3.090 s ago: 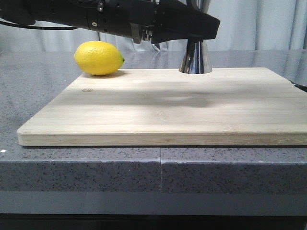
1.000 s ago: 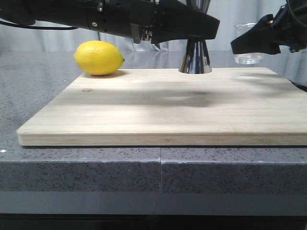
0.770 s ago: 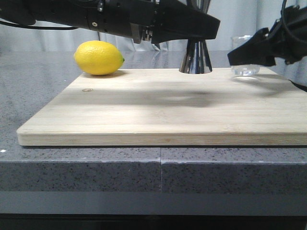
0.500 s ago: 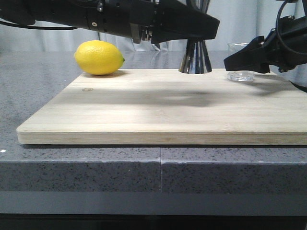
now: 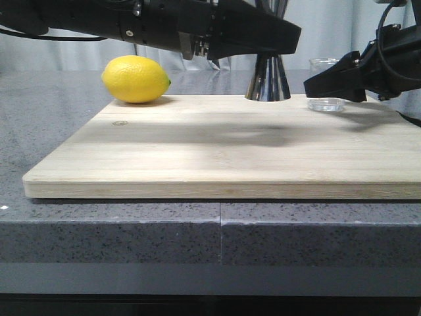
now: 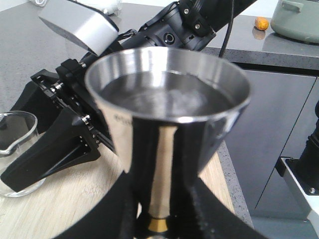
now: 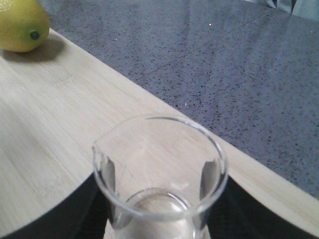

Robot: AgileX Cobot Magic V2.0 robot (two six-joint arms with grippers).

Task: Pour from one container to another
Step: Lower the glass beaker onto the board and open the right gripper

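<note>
The left claw (image 6: pixel 159 219) is closed narrowly around the waist of the steel jigger (image 5: pixel 268 78), its black fingers (image 6: pixel 117 214) pressed against the narrow neck on either side of the thin gold band. The jigger is held upright in the air above the wooden cutting board (image 5: pixel 223 148), and its upper cup holds clear liquid close to the rim in the left wrist view.

The right claw (image 5: pixel 319 80) grips the clear glass beaker (image 5: pixel 327 84), with its dark fingers (image 7: pixel 89 209) set against the glass on both sides of the lower body. The beaker sits upright with its base resting on the cutting board, just to the right of the jigger and apart from it. Its pouring lip shows at the rim in the right wrist view, and it looks empty.

A yellow lemon (image 5: pixel 135 79) lies at the board's far left corner, well away from the jigger. The board rests on a speckled grey stone surface (image 5: pixel 46 125).
</note>
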